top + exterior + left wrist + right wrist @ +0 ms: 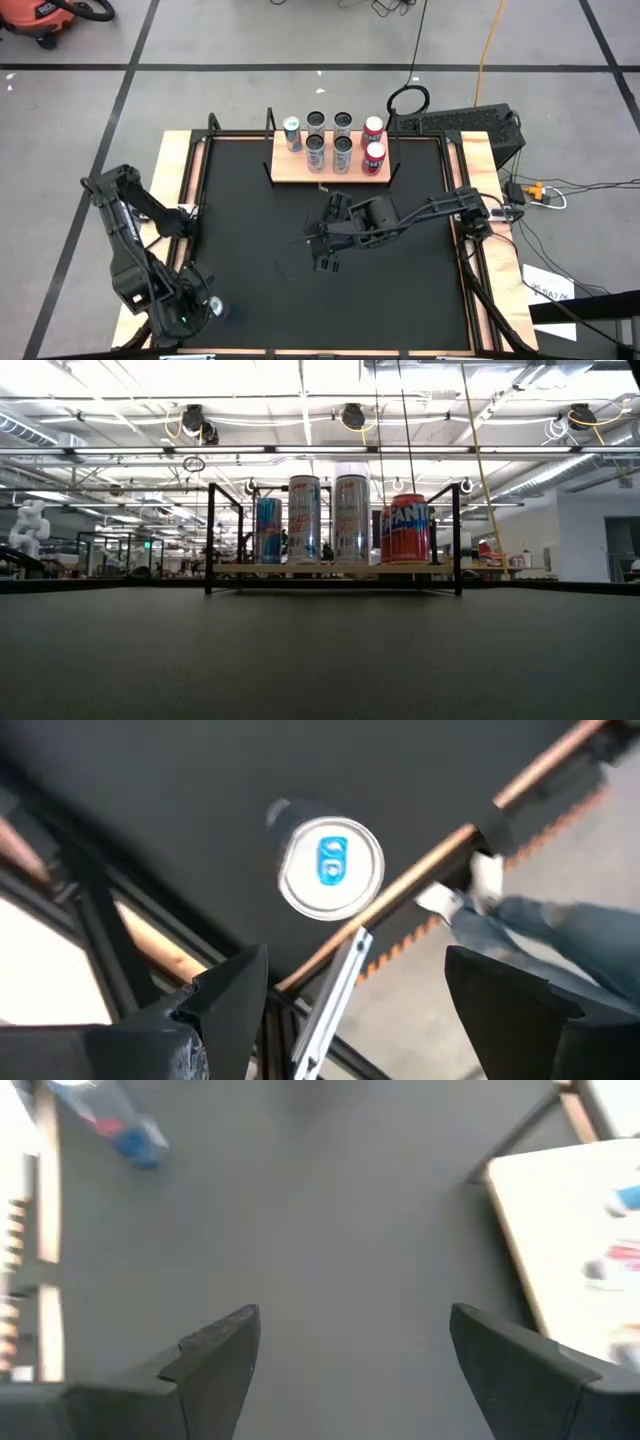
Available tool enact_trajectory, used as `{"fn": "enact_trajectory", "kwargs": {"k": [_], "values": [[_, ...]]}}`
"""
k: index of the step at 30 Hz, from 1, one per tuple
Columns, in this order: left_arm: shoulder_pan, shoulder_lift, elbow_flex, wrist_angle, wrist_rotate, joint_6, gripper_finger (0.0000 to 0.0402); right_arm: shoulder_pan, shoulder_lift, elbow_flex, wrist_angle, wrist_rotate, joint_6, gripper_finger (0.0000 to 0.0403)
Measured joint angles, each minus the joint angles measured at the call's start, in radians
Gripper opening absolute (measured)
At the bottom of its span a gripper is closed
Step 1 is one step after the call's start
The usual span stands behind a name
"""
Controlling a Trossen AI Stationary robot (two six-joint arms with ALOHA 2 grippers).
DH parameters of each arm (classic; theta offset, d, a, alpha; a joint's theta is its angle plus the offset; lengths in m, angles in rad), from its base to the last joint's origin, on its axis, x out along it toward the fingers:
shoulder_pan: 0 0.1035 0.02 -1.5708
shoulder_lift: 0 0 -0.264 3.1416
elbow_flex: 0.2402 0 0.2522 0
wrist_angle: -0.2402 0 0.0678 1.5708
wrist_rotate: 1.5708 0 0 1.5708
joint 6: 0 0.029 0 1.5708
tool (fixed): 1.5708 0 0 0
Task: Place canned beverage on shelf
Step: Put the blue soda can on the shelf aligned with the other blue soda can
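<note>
Black worktop mat (250,230), seven cans already standing on the shelf (330,172) at its far edge.

One more canned beverage (331,867) stands upright near the mat's near-left corner, right under the left tool (355,995), whose fingers are spread wide and empty. To do this step well I'd lower straight down around the can body and close squarely, keeping it upright (its top faces the wrist camera). The left arm is folded back over that corner; the right arm reaches to mid-mat, its right tool (350,1355) also wide open, holding nothing.
</note>
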Motion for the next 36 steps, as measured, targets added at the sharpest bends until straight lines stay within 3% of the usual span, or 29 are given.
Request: {"fn": "enact_trajectory", "kwargs": {"k": [5,18,29,36], "values": [[0.015,0.087,0.073,-0.074,0.015,-0.005,0.0297,-0.002,-0.045,0.000,-0.089,0.082,0.002,0.0312],[0.096,0.144,0.073,-0.043,-0.041,0.169,0.0297,-0.017,-0.096,0.000,-0.100,0.064,-0.028,0.0312],[0.108,0.144,0.072,-0.039,-0.041,0.155,0.0298,-0.016,-0.096,0.000,-0.144,0.027,-0.032,0.0312],[0.107,0.146,0.072,-0.108,-0.006,0.072,0.0350,-0.015,-0.096,0.000,-0.144,0.027,-0.047,0.0312]]}}
